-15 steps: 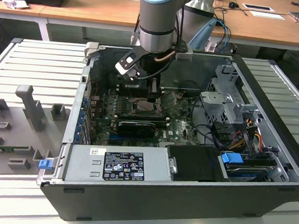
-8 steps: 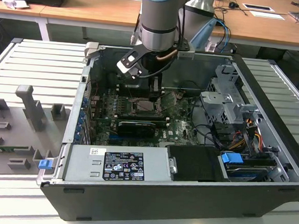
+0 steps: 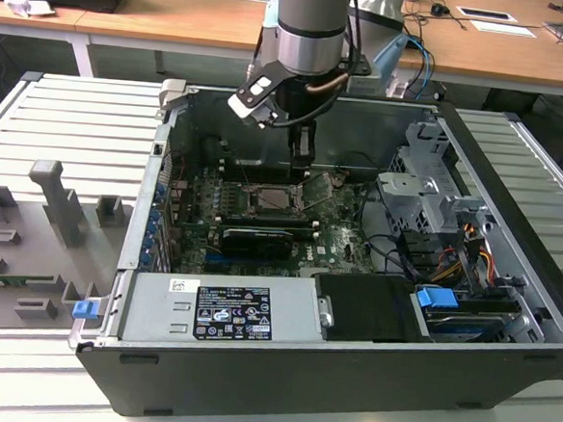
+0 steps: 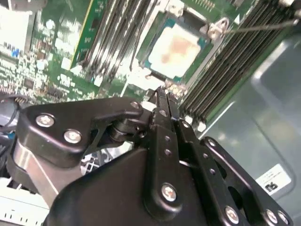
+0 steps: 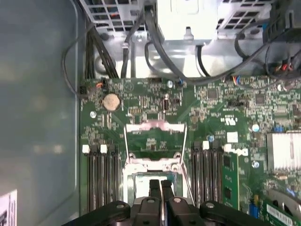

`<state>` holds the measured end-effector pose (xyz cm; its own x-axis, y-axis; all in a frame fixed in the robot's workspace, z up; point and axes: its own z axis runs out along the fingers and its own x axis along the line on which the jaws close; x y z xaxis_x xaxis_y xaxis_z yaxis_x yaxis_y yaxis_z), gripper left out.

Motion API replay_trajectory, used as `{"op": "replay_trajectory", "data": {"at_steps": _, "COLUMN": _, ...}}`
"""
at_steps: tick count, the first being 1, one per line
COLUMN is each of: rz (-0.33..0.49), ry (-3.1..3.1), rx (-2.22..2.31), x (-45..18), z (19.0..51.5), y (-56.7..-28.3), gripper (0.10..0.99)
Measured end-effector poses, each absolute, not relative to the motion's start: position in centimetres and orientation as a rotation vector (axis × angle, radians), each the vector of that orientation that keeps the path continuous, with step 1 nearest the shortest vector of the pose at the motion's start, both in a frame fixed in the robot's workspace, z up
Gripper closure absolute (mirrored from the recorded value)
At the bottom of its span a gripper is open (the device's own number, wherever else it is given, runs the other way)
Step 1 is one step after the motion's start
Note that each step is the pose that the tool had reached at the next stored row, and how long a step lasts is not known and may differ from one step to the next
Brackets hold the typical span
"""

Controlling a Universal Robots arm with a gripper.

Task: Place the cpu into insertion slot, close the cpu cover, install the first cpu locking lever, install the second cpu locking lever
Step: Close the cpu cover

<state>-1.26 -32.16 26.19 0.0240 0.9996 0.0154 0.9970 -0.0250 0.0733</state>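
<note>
a: where is the cpu [image 4: 178,47], that small flat square chip?
b: it lies flat in the square dark insertion slot [image 5: 128,175] on the green circuit board [image 5: 141,101]. in the second wrist view its pale silvery-beige face looks level inside the rim, so i judge the placing step done.
a: and the black two-fingered gripper [image 4: 163,94]?
b: its fingers are nearly closed, most likely on something thin that i cannot make out. the tips sit right at the slot's edge, not over the chip's middle. whether they touch it i cannot tell. a nearly closed tool there reads to me as one set for grasping, not pushing.
a: the thin silvery hinged cpu cover [image 5: 155,126]?
b: it stands open, tipped back from the slot. in the first wrist view, green board shows through its square window, and that is why the chip's face is bare.
a: the levers?
b: one thin silvery wire lever [image 4: 263,27] runs out from a corner of the slot over the long black memory slots [image 4: 221,80] — unlatched, by my reading. the other i cannot make out.
a: room to move?
b: it is tight sideways, since memory slots flank the slot on both sides. the plain grey case wall [image 5: 37,117] lies beyond one bank, and a bundle of black cables [image 5: 155,42] lies past the cover. the open room is mostly upward — through the open top of the dark computer case [image 3: 347,380].
</note>
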Motion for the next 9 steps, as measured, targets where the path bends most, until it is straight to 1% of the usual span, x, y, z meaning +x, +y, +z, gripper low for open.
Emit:
{"op": "replay_trajectory", "data": {"at_steps": 5, "rz": 0.080, "ry": 2.171, "rx": 2.225, "x": 1.7, "z": 26.1, "y": -32.2, "gripper": 0.937}}
{"op": "replay_trajectory", "data": {"at_steps": 9, "rz": 0.079, "ry": 2.172, "rx": 2.226, "x": 2.9, "z": 26.1, "y": -32.2, "gripper": 0.937}}
